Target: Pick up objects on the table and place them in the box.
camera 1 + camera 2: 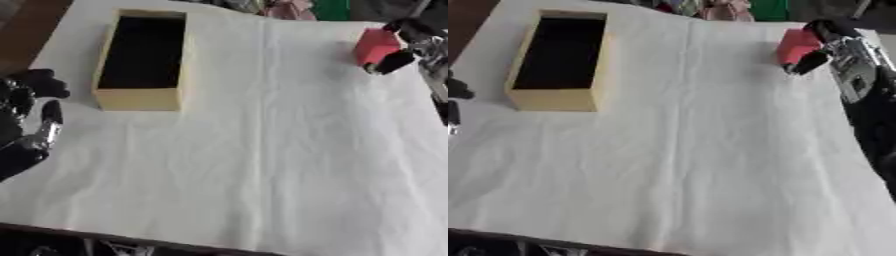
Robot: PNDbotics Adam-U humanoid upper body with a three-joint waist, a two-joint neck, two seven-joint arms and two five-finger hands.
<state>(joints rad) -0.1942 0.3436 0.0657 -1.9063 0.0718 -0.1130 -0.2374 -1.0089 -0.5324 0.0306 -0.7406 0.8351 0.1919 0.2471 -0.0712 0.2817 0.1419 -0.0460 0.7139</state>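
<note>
A red block [376, 46] is held above the white cloth at the far right, with my right hand [826, 47] shut on it; a dark thumb tip shows below the block and dark fingers above it. The pale wooden box [140, 97] with a dark inside stands at the far left of the table. My left hand [31, 125] rests open at the left edge, fingers pointing right, just left of the box's near end.
A white cloth [262, 150] covers the table, with a fold line down its middle. Coloured clutter [289, 7] lies beyond the far edge. The table's dark front edge [131, 242] runs along the bottom.
</note>
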